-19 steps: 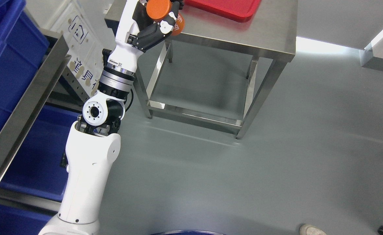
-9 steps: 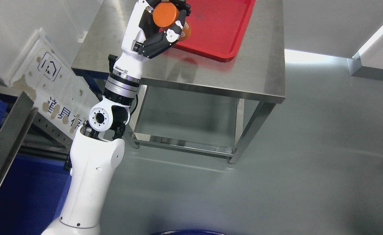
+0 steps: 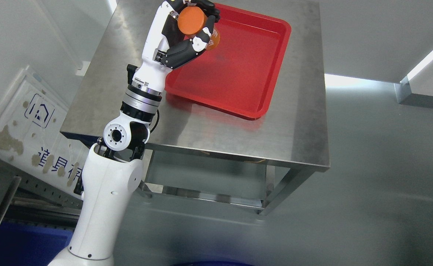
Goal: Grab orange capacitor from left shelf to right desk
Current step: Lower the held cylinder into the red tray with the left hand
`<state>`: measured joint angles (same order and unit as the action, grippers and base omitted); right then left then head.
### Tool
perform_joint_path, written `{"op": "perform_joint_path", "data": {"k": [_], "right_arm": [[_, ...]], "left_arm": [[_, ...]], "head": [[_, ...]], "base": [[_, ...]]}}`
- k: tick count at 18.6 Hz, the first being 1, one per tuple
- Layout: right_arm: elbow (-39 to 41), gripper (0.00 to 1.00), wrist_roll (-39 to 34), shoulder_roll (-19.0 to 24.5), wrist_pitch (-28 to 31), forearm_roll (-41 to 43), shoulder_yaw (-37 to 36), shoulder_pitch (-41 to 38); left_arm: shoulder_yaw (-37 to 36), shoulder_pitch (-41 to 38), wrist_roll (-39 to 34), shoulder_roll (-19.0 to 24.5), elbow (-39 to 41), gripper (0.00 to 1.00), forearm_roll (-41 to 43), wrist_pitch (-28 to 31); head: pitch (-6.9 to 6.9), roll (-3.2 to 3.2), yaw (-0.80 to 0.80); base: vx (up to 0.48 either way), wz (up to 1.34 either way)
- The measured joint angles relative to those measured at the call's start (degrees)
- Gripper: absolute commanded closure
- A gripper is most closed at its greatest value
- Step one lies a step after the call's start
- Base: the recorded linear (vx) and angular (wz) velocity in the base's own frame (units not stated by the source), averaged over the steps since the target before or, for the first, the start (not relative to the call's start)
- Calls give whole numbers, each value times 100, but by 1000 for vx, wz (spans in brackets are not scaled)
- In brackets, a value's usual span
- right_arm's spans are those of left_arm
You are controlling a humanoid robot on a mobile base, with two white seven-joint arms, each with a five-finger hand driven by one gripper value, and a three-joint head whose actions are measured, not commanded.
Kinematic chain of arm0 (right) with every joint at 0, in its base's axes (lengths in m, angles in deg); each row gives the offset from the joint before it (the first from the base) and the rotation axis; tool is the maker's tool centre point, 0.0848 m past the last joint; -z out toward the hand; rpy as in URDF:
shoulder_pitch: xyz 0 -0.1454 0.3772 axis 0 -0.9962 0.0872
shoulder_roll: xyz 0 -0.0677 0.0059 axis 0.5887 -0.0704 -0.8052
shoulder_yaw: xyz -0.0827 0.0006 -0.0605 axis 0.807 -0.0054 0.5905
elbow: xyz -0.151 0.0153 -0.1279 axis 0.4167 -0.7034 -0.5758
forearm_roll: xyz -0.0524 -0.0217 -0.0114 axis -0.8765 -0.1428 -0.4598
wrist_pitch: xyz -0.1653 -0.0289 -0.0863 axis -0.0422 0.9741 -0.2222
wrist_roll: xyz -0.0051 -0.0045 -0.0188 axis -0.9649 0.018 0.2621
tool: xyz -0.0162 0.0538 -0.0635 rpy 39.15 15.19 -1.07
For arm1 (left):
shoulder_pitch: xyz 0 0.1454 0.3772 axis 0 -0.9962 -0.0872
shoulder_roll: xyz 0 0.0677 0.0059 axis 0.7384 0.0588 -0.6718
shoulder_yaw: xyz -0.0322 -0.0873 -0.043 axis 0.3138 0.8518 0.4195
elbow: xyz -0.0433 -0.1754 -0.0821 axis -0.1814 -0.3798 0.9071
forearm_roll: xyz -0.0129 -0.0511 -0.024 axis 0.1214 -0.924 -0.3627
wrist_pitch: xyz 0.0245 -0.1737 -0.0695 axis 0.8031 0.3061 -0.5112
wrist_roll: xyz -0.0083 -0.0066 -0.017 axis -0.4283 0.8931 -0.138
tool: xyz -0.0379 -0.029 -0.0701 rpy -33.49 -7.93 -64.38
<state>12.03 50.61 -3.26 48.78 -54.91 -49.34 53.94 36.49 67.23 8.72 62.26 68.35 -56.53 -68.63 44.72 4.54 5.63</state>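
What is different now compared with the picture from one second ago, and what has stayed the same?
Mostly the camera has moved: the whole view shifted, so the steel desk and red tray now show nearly in full, while the blue bins at the left are almost out of view. The left hand now shows over the tray's left part. It keeps the same grasp on the orange capacitor.

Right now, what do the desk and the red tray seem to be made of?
Desk: likely stainless steel with a brushed finish; grey, with dull blurred reflections. Red tray: probably moulded plastic, semi-gloss; uniform red, with rounded corners and a raised rim. The left hand holds the orange capacitor above it.
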Motion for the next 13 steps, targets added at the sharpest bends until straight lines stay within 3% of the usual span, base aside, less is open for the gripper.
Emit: {"op": "perform_joint_path", "data": {"k": [4, 13], "right_arm": [[0, 0, 0, 0, 1, 0, 0, 0], [0, 0, -1, 0, 4, 0, 0, -1]], "left_arm": [[-212, -2, -24, 0, -101, 97, 42, 530], [-541, -48, -37, 0, -598, 96, 455, 664]], "head": [[0, 0, 0], [0, 0, 0]], "base": [[210, -52], [49, -25]]}}
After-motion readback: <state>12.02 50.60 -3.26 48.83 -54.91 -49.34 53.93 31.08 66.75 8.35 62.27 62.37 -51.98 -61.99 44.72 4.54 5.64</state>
